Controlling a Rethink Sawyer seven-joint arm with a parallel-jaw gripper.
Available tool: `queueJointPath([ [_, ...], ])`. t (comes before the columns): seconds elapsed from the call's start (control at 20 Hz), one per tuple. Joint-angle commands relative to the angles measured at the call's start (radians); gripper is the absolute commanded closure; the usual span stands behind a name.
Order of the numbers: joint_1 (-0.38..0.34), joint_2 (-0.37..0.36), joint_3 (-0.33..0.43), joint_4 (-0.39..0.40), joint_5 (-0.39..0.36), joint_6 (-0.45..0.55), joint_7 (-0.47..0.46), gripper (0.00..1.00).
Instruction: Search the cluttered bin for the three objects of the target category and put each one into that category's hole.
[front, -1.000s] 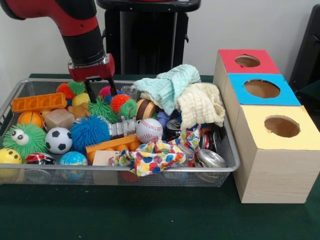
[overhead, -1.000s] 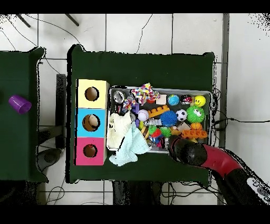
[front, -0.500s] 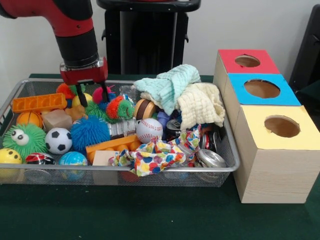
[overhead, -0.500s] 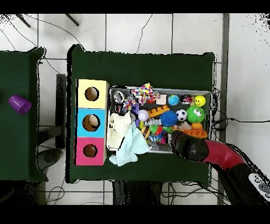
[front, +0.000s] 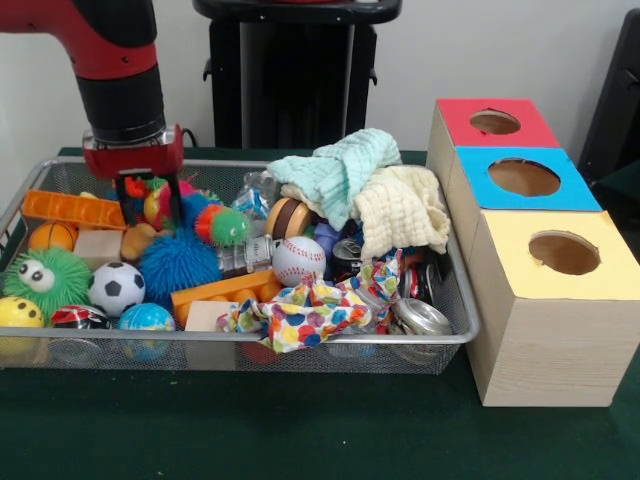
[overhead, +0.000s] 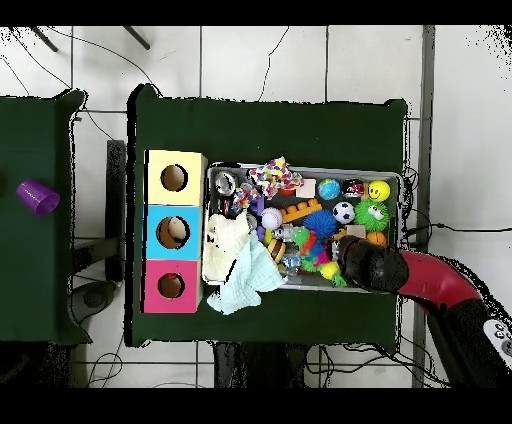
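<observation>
My gripper (front: 151, 208) is down in the back left of the wire bin (front: 462, 318), open, its fingers (front: 177, 203) astride a yellow and red spiky toy (front: 155, 204). A red-green spiky toy (front: 221, 225) and a blue spiky ball (front: 180, 265) lie just right of it. Balls nearby: soccer ball (front: 116, 289), baseball (front: 298, 261), basketball (front: 52, 236), globe ball (front: 146, 318). Three boxes with round holes stand right of the bin: red (front: 495, 122), blue (front: 524, 177), yellow (front: 563, 252). In the overhead view the arm (overhead: 372, 268) covers the gripper.
Mint cloth (front: 340, 170), cream cloth (front: 400, 210) and a dotted cloth (front: 300, 315) lie over the bin's right half, with cans (front: 420, 315) under them. An orange block (front: 72, 208) and a wooden block (front: 98, 247) sit by the gripper. A purple cup (overhead: 38, 197) lies on the side table.
In the front view the gripper has moved left and lower into the bin. The spiky toys around it have shifted left with it, and the orange block has tilted.
</observation>
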Motion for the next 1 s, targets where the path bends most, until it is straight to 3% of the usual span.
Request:
queueJointPath([
  [0.05, -0.021, 0.059, 0.052, -0.152, -0.086, 0.070, -0.170, 0.00],
  [0.35, -0.048, 0.107, 0.063, -0.167, -0.115, 0.036, -0.185, 0.00],
  [1.0, -0.076, 0.135, 0.105, -0.220, -0.138, 0.071, -0.227, 0.00],
])
